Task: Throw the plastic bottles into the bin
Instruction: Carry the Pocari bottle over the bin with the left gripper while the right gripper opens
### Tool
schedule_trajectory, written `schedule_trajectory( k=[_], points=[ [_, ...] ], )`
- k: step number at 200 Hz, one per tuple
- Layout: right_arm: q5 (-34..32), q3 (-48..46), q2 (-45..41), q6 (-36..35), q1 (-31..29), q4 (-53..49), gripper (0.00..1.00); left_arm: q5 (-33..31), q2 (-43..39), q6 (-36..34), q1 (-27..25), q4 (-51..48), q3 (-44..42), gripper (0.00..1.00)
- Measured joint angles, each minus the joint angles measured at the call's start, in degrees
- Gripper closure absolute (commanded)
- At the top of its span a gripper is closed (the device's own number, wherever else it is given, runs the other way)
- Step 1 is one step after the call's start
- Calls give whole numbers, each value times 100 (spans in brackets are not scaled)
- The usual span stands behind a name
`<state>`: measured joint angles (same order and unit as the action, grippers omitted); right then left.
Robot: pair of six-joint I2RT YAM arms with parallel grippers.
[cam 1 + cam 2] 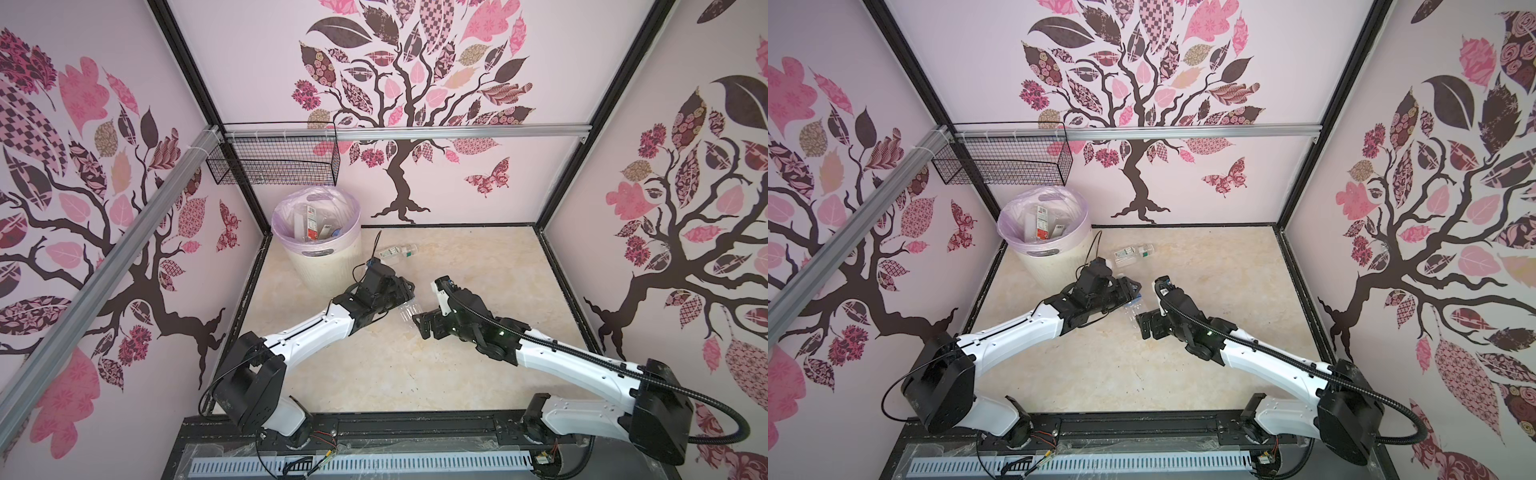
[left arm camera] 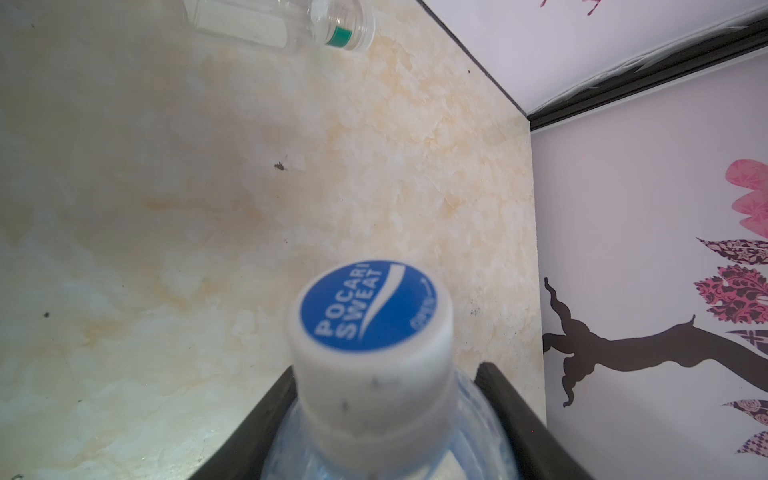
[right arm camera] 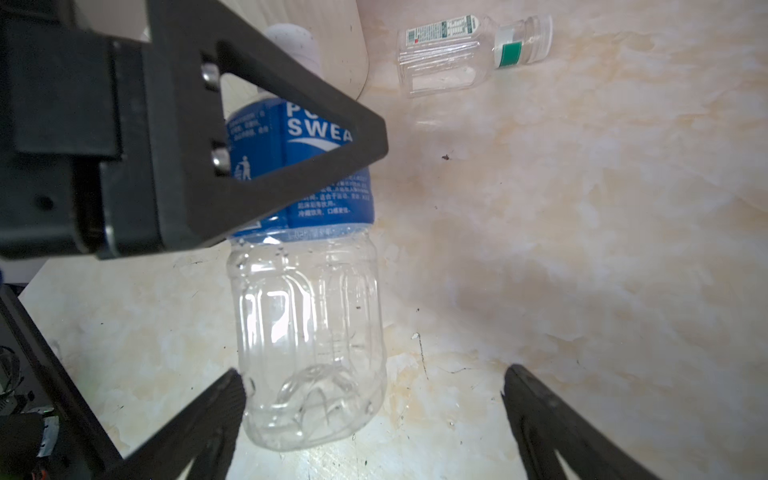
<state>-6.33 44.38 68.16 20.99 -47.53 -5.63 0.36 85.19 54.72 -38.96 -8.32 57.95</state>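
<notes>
I am holding the blue-label bottle (image 3: 307,316) in my left tool (image 1: 405,293). Its jaws are clamping across the label just below the shoulder, and the white cap (image 2: 370,324) is poking out past the fingertips. The clear lower half is reaching toward my right tool (image 3: 374,376), which is standing with its jaws wide apart around the base and gripping nothing. One of its fingers is sitting just beside the plastic and the other is well off it.

The bottle is looking empty, so I am expecting it to be very light, thin-walled and springy. It is probably slick on the bare ribs and likely to dent or squirt out under a hard squeeze. I am judging the labelled band near the shoulder to be the stiffest, least slippery hold, and that is where I am gripping.

The bin (image 1: 328,270) is standing just beyond my left tool. A clear bottle with a green band (image 1: 395,251) is lying on the worktop (image 1: 498,266) ahead of both tools, beside the bin.
</notes>
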Motion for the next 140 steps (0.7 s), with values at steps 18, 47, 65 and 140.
schedule_trajectory(
  k=[18, 47, 65, 140],
  points=[
    [-46, 0, -170, 2, 20, -15, 1, -103, -133, -262, 55, -317, 267, 52],
    [-195, 44, -407, -9, 46, -210, 1, -166, -350, -706, 210, -822, 796, 52],
    [-273, 201, -448, -50, 46, -380, 1, -184, -485, -1003, 328, -1104, 1147, 52],
    [-439, 1322, -448, -179, 48, -470, 1, -321, -614, -2221, 1062, -2218, 3060, 52]
  ],
)
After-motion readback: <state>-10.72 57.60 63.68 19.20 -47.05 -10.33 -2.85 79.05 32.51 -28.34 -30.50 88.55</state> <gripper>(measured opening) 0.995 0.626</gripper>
